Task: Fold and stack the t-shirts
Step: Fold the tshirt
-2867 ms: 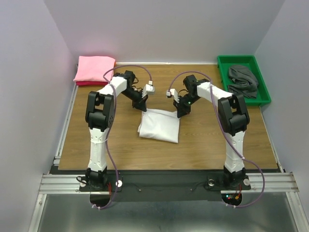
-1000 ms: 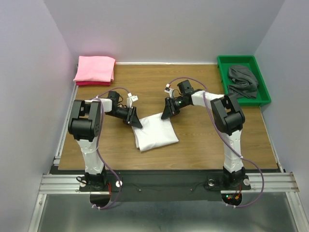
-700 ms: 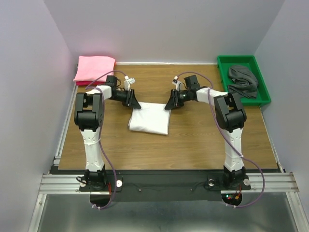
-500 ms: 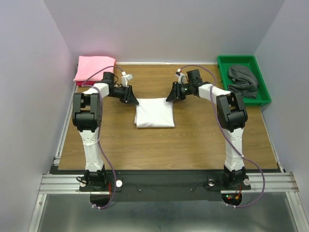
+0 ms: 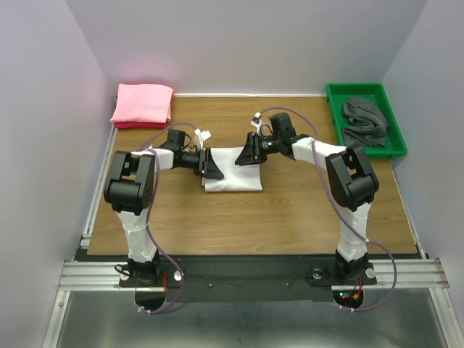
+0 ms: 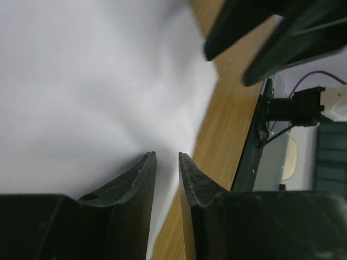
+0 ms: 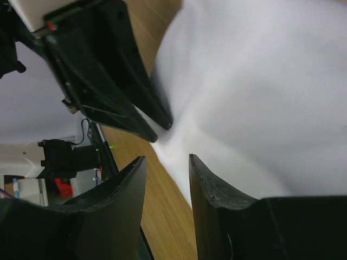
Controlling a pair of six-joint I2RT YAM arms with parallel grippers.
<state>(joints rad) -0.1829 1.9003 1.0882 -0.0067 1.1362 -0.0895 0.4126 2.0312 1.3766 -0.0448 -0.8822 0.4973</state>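
While the folded white t-shirt (image 5: 233, 172) lies mid-worktop (image 5: 290, 206), the left gripper (image 5: 212, 164) sits at its left edge, jaws narrowly parted, pinching nothing. The right gripper (image 5: 249, 152) is above its middle, jaws wider, empty. Far left lies the pink t-shirt (image 5: 142, 104), and the dark grey t-shirt (image 5: 365, 119) is crumpled in the green tray (image 5: 335, 109).
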